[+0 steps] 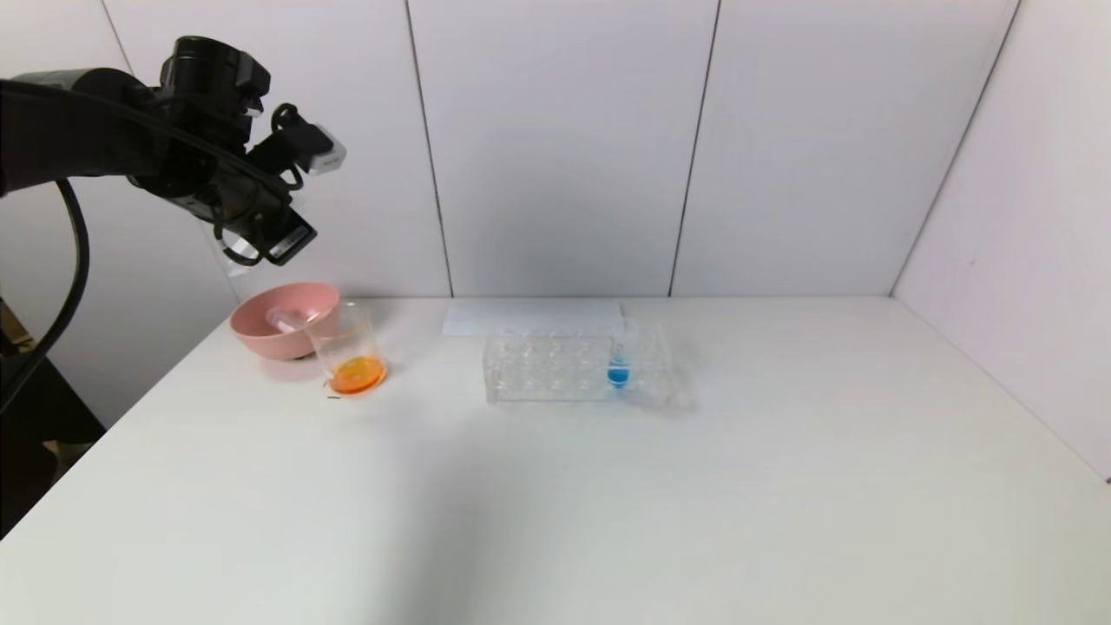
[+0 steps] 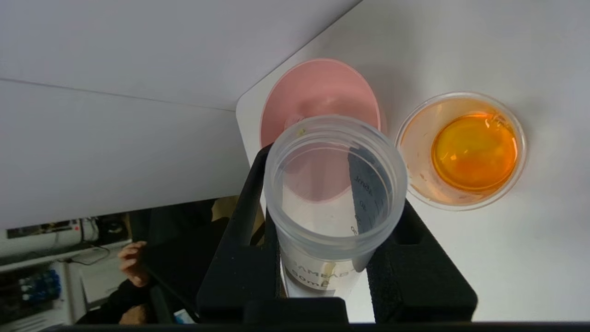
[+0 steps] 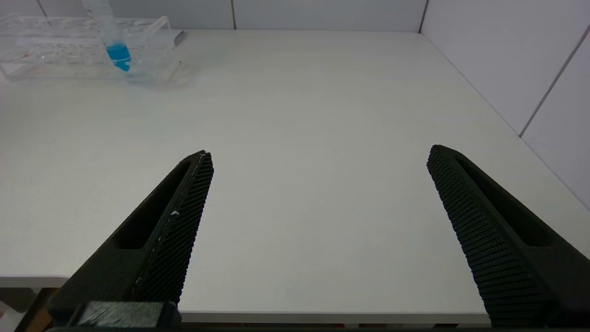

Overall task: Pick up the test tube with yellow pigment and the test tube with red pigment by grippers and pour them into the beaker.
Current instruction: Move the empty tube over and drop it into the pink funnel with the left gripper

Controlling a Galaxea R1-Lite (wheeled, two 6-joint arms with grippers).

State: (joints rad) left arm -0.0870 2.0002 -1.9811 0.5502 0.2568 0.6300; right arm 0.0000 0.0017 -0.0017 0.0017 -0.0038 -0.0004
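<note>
While the left gripper's (image 2: 329, 258) black foam-padded fingers (image 2: 239, 240) clamp tight on an emptied clear plastic graduated tube (image 2: 334, 184), that tube hangs mouth-forward high above the pink round bowl (image 2: 318, 92), where another clear tube (image 1: 286, 319) already lies. Just beside the bowl stands the small clear glass beaker (image 2: 461, 147) holding orange liquid. Released from this height, the tube could bounce off the bowl's rim or strike the beaker and tip it. The right gripper (image 3: 318, 216) idles wide open and empty, well apart from the clear rack (image 1: 555, 365) with its blue-liquid tube (image 1: 619, 356).

beaker (image 1: 351, 351) just right of bowl (image 1: 282, 319), perhaps touching.
</note>
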